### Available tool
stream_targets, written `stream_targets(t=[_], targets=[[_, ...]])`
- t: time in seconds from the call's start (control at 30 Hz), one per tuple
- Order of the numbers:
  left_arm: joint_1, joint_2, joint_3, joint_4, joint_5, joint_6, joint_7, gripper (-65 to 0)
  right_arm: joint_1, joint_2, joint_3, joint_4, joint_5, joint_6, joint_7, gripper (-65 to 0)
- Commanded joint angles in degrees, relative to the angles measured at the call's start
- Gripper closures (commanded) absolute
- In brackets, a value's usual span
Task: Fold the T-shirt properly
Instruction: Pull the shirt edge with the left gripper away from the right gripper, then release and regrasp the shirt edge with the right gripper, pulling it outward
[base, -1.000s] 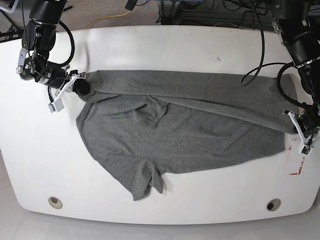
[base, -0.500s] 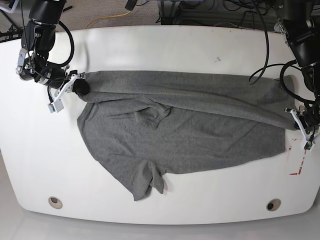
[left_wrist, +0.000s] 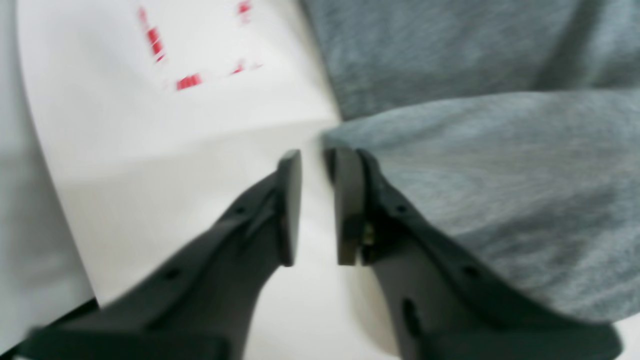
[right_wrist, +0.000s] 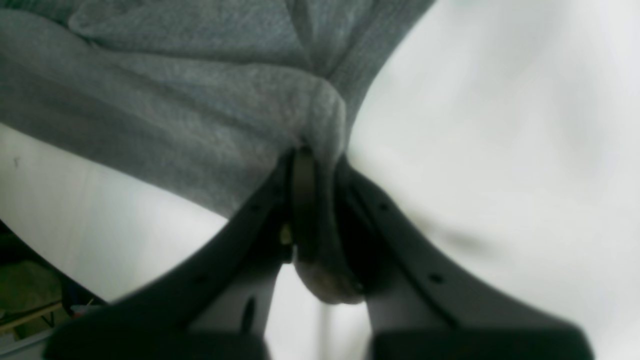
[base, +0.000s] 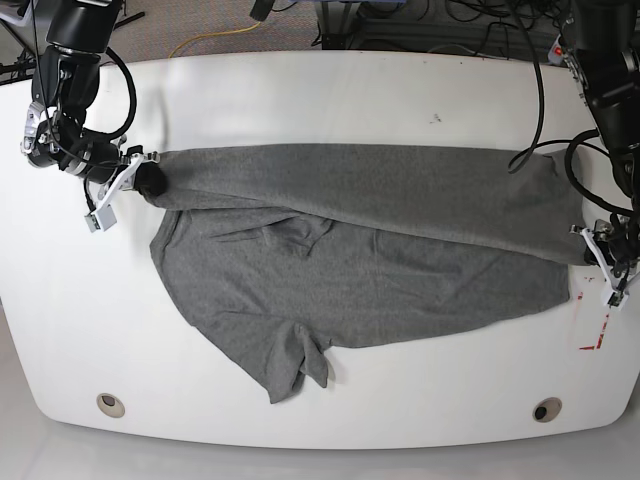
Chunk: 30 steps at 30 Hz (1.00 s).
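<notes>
The T-shirt (base: 370, 270) is soft, matt heathered cloth; the table (base: 330, 95) looks smooth, perhaps faintly glossy.

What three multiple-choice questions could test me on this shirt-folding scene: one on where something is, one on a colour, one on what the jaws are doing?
1. Where are the red marks on the table?
A. Beside the left gripper
B. Under the sleeve
C. At the far edge

2. What colour is the T-shirt?
A. Blue
B. Grey
C. White

3. What are the right gripper's jaws doing?
A. Standing wide open
B. Pinching a bunch of cloth
C. Holding a cable

Answers:
1. A: in the base view the marks lie just below the left gripper.
2. B: heather-grey fabric shows in every view.
3. B: the right wrist view shows the right gripper shut on bunched shirt fabric; the left one's jaws are parted with nothing between them.
</notes>
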Motion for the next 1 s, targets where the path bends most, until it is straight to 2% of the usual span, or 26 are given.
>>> stream_targets(t=[0.0, 0.17, 0.27, 0.33, 0.43, 0.53, 0.6, 0.67, 0.8, 0.97], targets=[[-2.4, -1.3, -0.4, -0.3, -0.5, 0.1, -1.2, -15.6, 0.7, 1.4, 0.5, 1.0, 0.8, 0.2, 0.9, -2.5], [-2.9, -1.6, -0.3, -0.4, -0.4, 0.1, -1.2, -31.2, 0.8, 1.4, 0.4, 1.0, 0.8, 0.0, 0.9, -2.7], [-3.5, -3.6, -0.3, 0.7, -0.7, 0.1, -1.2, -37.8, 0.8, 1.4, 0.4, 1.1, 0.8, 0.0, 0.9, -4.0], [-3.5, -4.1, -0.4, 2.0, -0.8, 0.1, -0.8, -38.1, 0.8, 1.4, 0.4, 1.1, 0.8, 0.0, 0.9, -8.2], [-3.1, -4.1, -0.6, 5.8, -0.9, 0.1, 2.4, -38.1, 0.8, 1.4, 0.6, 1.7, 1.0, 0.0, 0.9, -20.8], [1.4, -3.8, -0.6, 13.7, -0.9, 0.1, 8.4, -38.1, 0.4, 1.3, 2.1, 4.7, 1.0, 0.0, 0.9, -37.3], [6.2, -2.4, -0.5, 20.6, -0.9, 0.1, 10.3, -38.1, 0.4, 1.1, 3.3, 6.3, 1.0, 0.0, 0.8, -47.1], [10.4, 0.8, -0.6, 26.9, -0.8, 0.1, 10.4, -38.1, 0.4, 1.1, 3.5, 6.9, 1.0, 0.0, 0.8, -52.8], [18.2, 5.0, -0.7, 34.7, -0.5, 0.1, 10.6, -37.9, 1.7, 1.1, 3.3, 6.7, 1.0, 0.0, 0.8, -54.2], [23.5, 7.7, -1.1, 35.7, -0.5, 0.1, 10.3, -37.9, 5.7, -0.9, 0.0, 6.3, 0.7, 0.0, 0.8, -54.2]])
